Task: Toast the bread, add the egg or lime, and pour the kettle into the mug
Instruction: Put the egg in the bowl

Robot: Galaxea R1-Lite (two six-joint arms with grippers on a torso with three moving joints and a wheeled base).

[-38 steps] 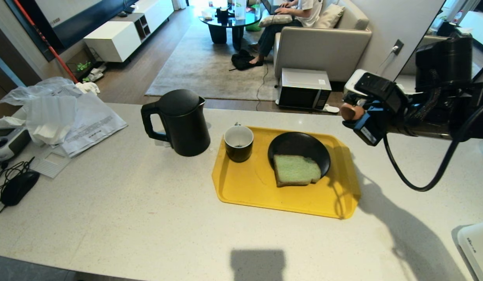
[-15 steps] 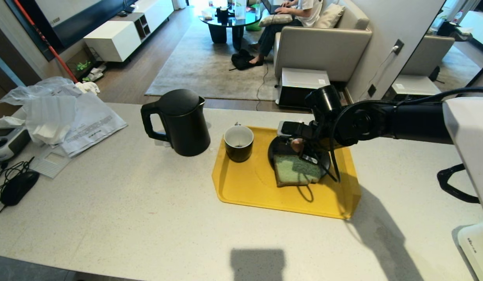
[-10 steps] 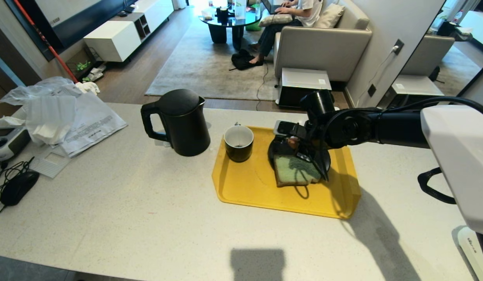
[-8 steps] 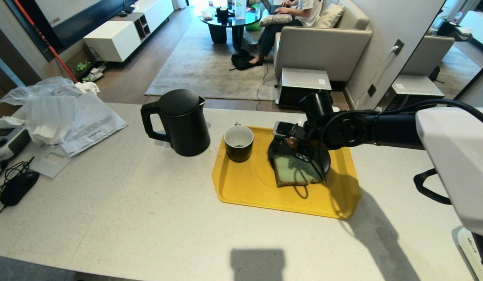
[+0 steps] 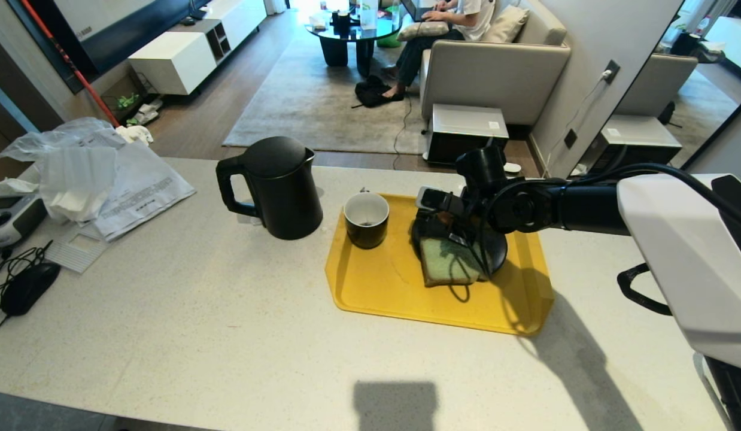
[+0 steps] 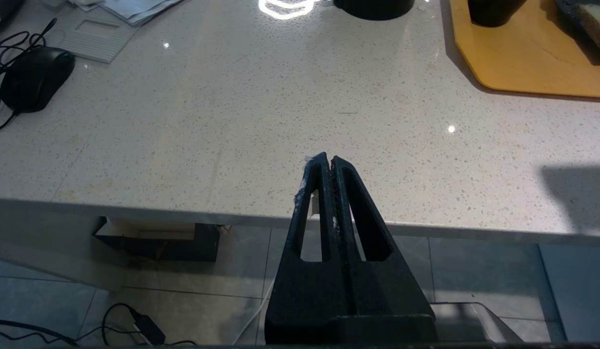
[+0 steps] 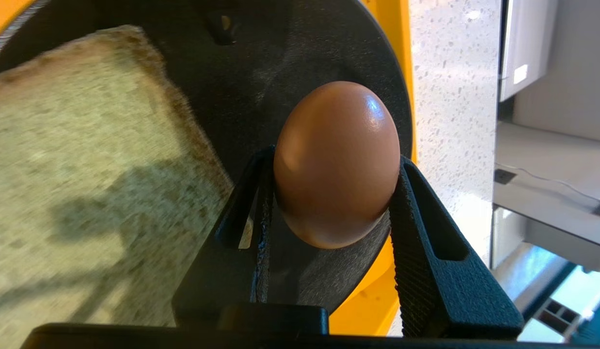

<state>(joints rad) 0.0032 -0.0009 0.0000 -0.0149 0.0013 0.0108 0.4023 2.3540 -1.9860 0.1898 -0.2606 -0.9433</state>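
Observation:
A brown egg sits between the fingers of my right gripper, which is shut on it just above the black plate. The pale green bread lies on that plate, hanging partly over its near rim, right beside the egg. In the head view my right gripper reaches in from the right over the plate's far left part. The plate stands on a yellow tray together with the mug. Left of the tray stands the black kettle. My left gripper is shut and empty at the counter's near edge. The lime is out of view.
Plastic bags and papers lie at the counter's far left, with a black mouse and its cables nearer. Beyond the counter are a microwave on the floor and a person seated on a sofa.
My right arm swung in from the right with the egg and came down over the plate, then edged a little further left. The left arm has not moved.

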